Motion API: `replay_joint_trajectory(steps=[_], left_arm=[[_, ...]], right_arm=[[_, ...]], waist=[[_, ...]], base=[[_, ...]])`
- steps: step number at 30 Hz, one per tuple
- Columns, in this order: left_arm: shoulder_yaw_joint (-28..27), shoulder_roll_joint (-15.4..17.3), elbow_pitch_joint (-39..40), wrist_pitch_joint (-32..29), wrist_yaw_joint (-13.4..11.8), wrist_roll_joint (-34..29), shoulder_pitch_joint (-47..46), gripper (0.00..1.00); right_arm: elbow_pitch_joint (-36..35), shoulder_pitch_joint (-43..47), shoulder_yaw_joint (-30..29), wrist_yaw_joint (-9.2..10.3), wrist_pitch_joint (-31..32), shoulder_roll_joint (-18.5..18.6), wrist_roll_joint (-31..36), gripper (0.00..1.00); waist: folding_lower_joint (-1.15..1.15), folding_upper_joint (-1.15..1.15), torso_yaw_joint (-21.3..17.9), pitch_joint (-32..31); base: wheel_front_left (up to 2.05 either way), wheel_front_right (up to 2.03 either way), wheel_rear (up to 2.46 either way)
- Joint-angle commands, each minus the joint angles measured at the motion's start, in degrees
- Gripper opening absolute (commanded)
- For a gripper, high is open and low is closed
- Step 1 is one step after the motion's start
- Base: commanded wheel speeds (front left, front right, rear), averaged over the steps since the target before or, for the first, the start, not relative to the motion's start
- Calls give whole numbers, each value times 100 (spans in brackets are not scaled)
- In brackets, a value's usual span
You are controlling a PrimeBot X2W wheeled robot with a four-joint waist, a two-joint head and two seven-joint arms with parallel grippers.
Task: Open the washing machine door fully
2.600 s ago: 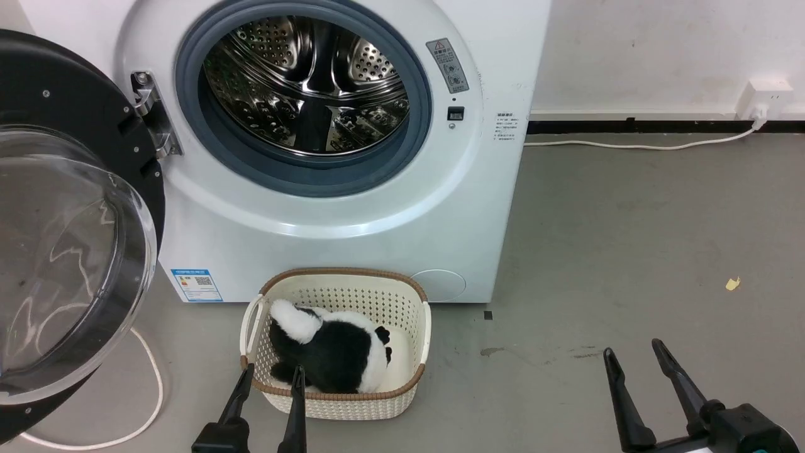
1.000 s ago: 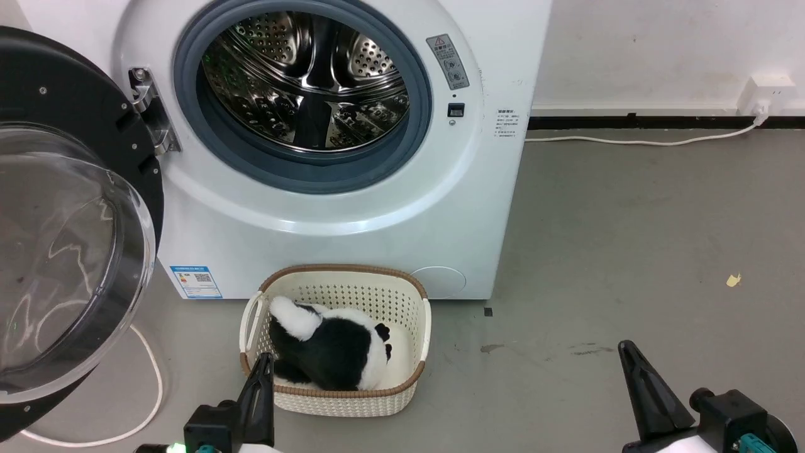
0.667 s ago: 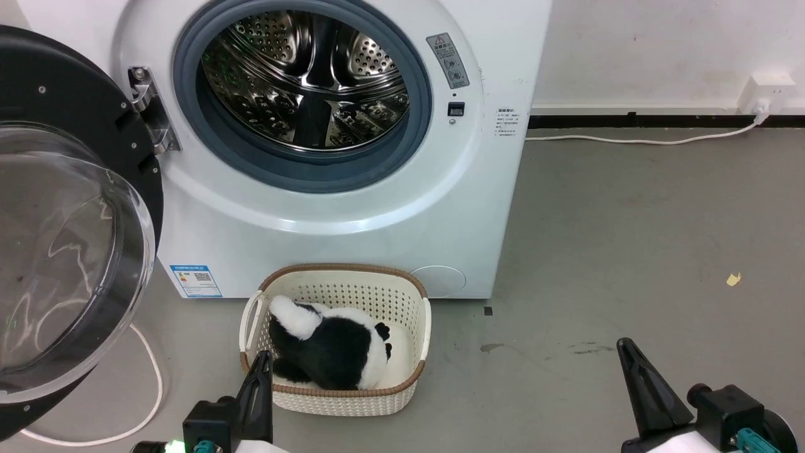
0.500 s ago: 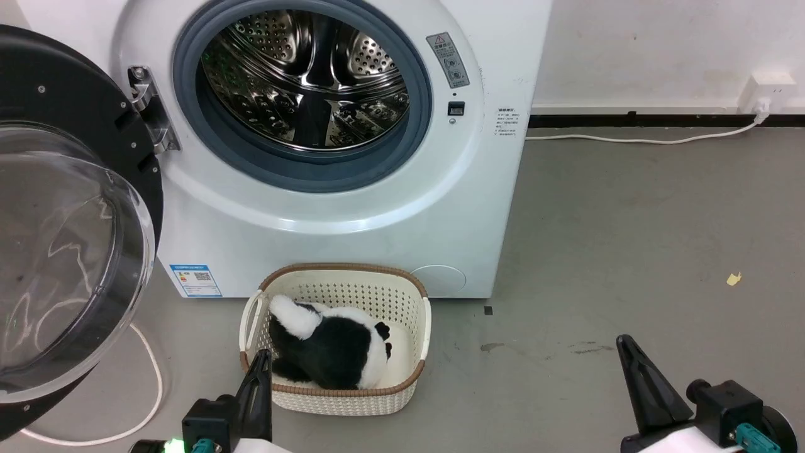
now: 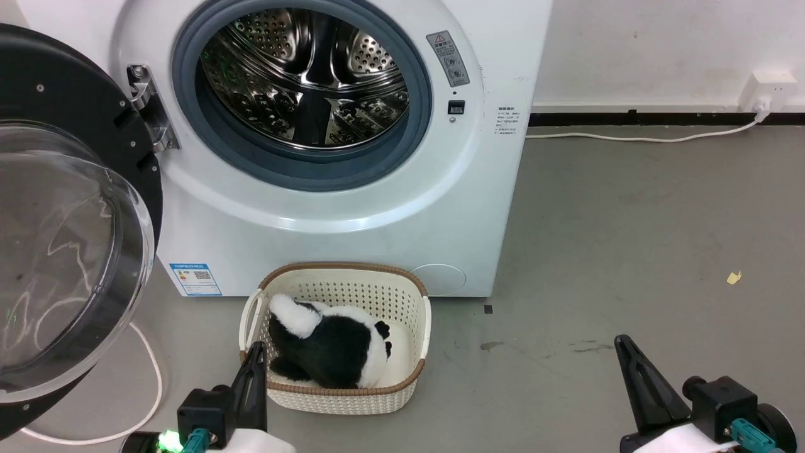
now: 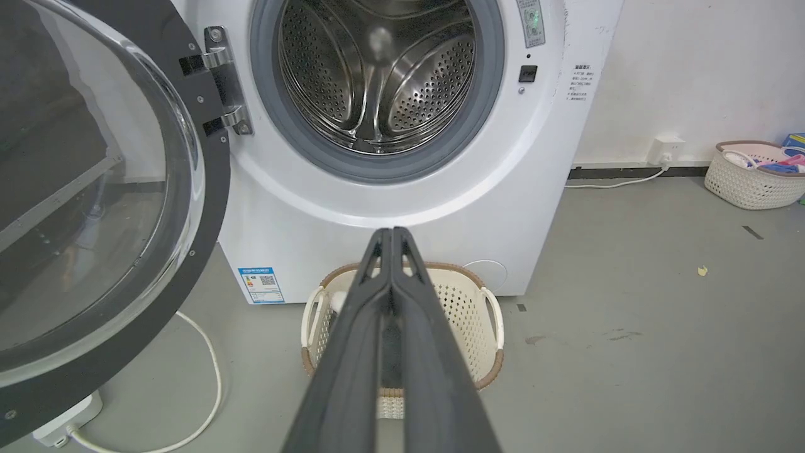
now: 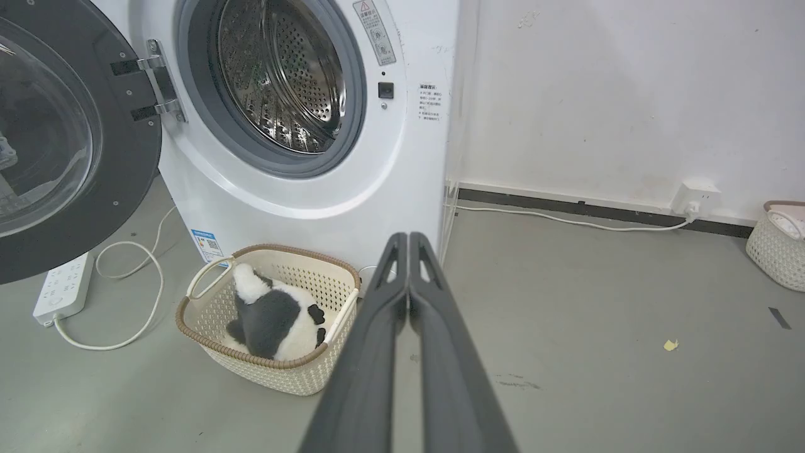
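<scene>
Washing machine door (image 5: 69,233) wide open; left gripper (image 5: 255,351), right gripper (image 5: 624,346) closed

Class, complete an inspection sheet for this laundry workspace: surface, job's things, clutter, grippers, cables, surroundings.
Surface: grey floor, stained, one yellow scrap.
Job's things: washing machine door swung wide left; washing machine drum exposed.
Clutter: basket holding a plush toy; second basket by the wall.
Grippers: left gripper shut, by the basket's near rim; right gripper shut, holding nothing.
Cables: white cable to wall socket; power strip with looped cord.
Surroundings: white wall.
</scene>
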State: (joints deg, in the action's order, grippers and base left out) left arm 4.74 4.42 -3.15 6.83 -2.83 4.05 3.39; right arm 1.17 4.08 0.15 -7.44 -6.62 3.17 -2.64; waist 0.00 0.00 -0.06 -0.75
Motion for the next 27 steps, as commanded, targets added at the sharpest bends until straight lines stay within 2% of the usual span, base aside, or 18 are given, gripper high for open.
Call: replay_joint_trajectory(steps=[1, 27], left_arm=[[-25, -15, 43, -24, 27, -58, -88, 0], [-233, -80, 169, -329, 145, -218, -204, 0]], right_arm=[[-39, -114, -9, -2, 23, -16, 34, 0], [-75, -250, -12, -3, 318, -22, 140, 0]], waist=[[0, 0, 0, 1], [0, 0, 3, 35]], base=[[0, 0, 0], [0, 0, 0]])
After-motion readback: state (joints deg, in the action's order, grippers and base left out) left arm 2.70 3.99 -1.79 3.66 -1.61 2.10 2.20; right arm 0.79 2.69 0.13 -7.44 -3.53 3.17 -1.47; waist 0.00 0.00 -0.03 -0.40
